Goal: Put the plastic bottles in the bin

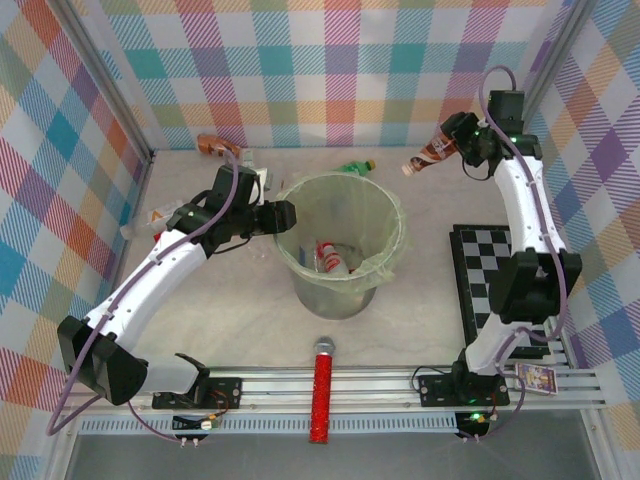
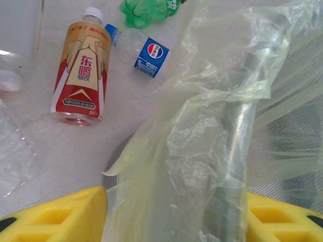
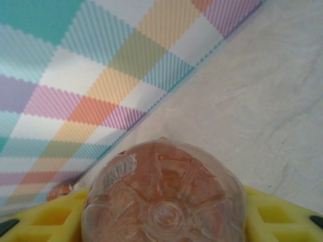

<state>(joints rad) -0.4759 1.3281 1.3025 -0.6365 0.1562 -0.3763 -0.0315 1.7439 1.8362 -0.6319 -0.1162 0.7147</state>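
Note:
The bin (image 1: pixel 340 290), a grey bucket lined with a pale green bag, stands mid-table with a red-labelled bottle (image 1: pixel 330 258) inside. My left gripper (image 1: pixel 285 217) is part open at the bin's left rim; the bagged rim (image 2: pixel 227 151) runs between its yellow fingers (image 2: pixel 55 219). My right gripper (image 1: pixel 455 145) hangs at the far right, shut on a brown bottle (image 1: pixel 430 153) lifted off the table, whose base (image 3: pixel 164 201) sits between the yellow fingers. On the table lie an amber orange-labelled bottle (image 2: pixel 82 70), a clear blue-labelled bottle (image 2: pixel 146 53) and a green bottle (image 2: pixel 149 10).
A red glittery stick (image 1: pixel 322 390) lies near the front rail. A black-and-white checkerboard (image 1: pixel 490 290) lies by the right arm. A clear bottle (image 1: pixel 150 218) lies at the left wall. Plaid walls close in the back and sides.

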